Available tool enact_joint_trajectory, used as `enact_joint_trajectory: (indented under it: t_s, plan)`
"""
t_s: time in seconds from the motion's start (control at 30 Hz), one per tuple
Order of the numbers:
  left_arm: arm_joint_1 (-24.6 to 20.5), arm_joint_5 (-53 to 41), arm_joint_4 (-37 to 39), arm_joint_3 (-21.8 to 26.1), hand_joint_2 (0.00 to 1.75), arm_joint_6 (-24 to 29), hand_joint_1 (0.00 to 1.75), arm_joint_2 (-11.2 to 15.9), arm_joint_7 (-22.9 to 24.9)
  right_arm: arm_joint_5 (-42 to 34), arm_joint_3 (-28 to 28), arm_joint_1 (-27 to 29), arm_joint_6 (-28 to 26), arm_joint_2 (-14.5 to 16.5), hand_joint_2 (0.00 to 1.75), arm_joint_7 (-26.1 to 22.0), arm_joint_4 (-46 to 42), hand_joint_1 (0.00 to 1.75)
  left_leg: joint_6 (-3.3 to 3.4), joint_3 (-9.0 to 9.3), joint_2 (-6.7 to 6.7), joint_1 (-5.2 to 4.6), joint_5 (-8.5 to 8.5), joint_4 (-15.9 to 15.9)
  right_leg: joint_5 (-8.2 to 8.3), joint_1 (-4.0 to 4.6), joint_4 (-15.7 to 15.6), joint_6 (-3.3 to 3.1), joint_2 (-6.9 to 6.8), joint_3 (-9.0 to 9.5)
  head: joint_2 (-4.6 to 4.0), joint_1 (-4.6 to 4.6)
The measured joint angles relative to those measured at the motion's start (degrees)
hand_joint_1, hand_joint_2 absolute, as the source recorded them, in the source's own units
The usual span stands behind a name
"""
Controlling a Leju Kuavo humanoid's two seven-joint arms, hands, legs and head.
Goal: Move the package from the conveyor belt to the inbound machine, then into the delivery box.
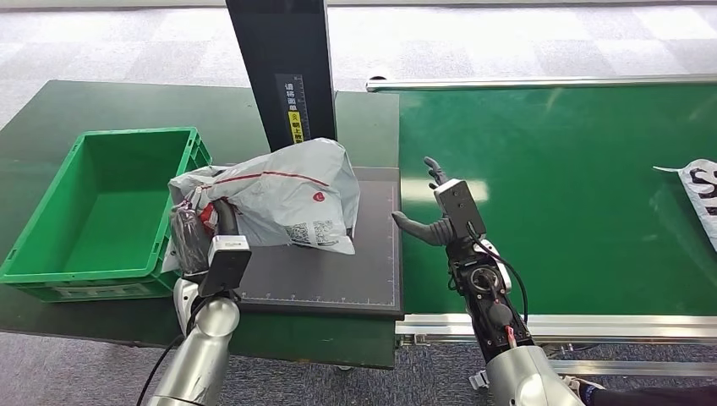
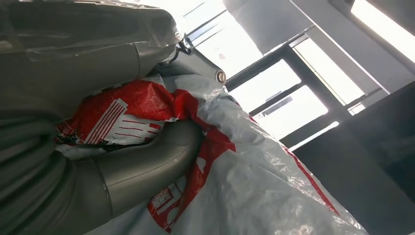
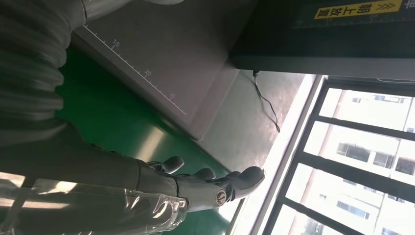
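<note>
Held by left hand above scanner plate [image 1: 338, 279], package [image 1: 287, 199]

Head view: even, bright indoor light, sharp throughout; a pale glare patch lies on the glossy green conveyor belt [image 1: 583, 194]. Shadows soft. Left wrist view: backlit by blown-out windows [image 2: 274, 93]; the crinkled grey-and-red plastic package [image 2: 235, 186] glints, and the near grey left hand [image 2: 122, 171] is soft-focused. Right wrist view: overexposed windows, foreground dim and blurred.
</note>
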Motion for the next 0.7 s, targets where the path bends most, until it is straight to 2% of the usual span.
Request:
enact_joint_trajectory:
  t_s: [0.33,0.43,0.53,0.6,0.7]
  plan:
    - [0.7,-0.6,-2.0,0.4,1.75,0.0,1.75,0.0,-0.2,0.0,-0.1,0.0,0.0,0.0,1.75,0.0,-0.4,0.0,0.0,-0.01,0.0,0.0,0.0,0.0,0.0,0.0,0.0,0.0,0.0,-0.01,-0.01,0.0]
    - [1.5,-6.6,-4.4,2.0,1.75,0.0,1.75,-1.1,-2.7,0.0,-0.1,0.1,0.0,0.0,1.75,0.0,-0.4,0.0,0.0,-0.03,0.02,0.0,0.0,0.0,0.0,0.0,0.0,0.0,0.01,-0.03,0.0,0.01]
    - [2.3,-16.3,-10.1,5.1,1.75,0.1,1.75,-3.0,-4.4,0.0,-0.1,0.1,-0.1,-0.1,1.75,-0.2,-0.4,0.0,0.0,-0.05,0.03,0.0,-0.01,0.0,0.0,0.0,0.0,0.0,0.01,-0.05,-0.01,0.01]
    - [2.2,-23.8,-12.5,7.0,1.75,0.1,1.75,-3.5,-1.4,0.0,-0.1,0.2,-0.1,-0.1,1.75,-0.3,-0.4,0.0,0.0,-0.04,0.03,0.0,-0.01,0.0,0.0,0.0,0.0,0.0,0.01,-0.06,0.0,0.0]
    - [0.5,-35.6,-12.0,9.6,1.75,0.1,1.75,-2.5,10.1,0.0,-0.1,0.2,-0.1,-0.2,1.75,-0.5,-0.4,0.0,-0.01,-0.03,0.02,0.01,0.01,0.0,0.01,0.02,0.0,-0.02,0.01,-0.06,0.0,0.01]
